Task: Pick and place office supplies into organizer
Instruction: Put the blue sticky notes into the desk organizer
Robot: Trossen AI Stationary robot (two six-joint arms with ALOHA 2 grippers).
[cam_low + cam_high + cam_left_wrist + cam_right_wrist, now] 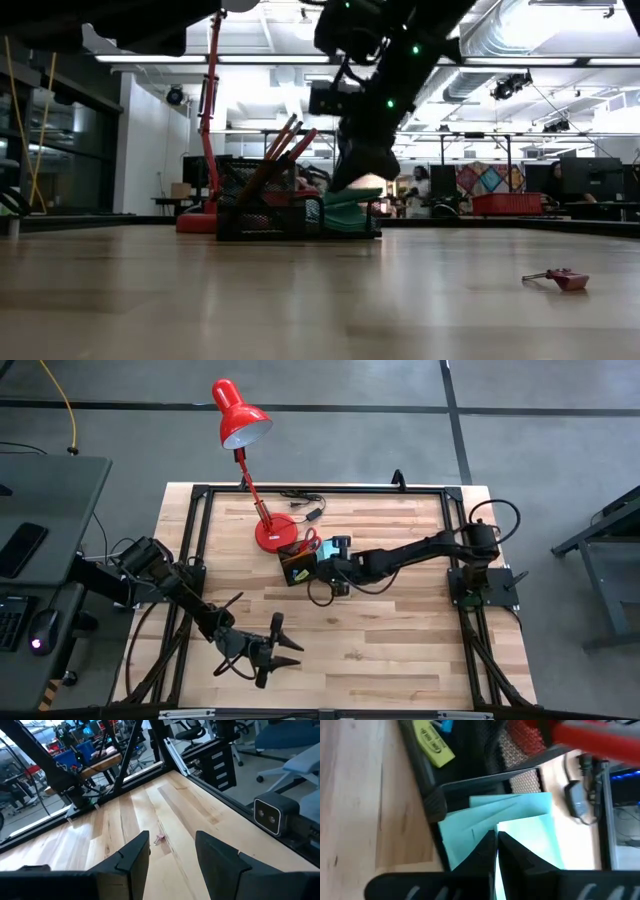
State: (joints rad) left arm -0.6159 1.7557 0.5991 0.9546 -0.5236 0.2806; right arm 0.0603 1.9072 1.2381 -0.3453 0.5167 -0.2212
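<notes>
Here, low in the frame's left, the left hand (283, 647) hangs released above bare tabletop (400, 630). At centre, one black mesh organizer (297, 565) holds orange pencils (282, 140), red scissors (309, 542) and fanned teal sticky notes (510, 815); the right hand (496, 840) is clenched over those notes.

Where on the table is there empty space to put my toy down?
Bare wood lies between the right gripper at the organizer and the left gripper, and along the right side. It is crowded near the red lamp, where the organizer and teal sticky notes sit.
</notes>
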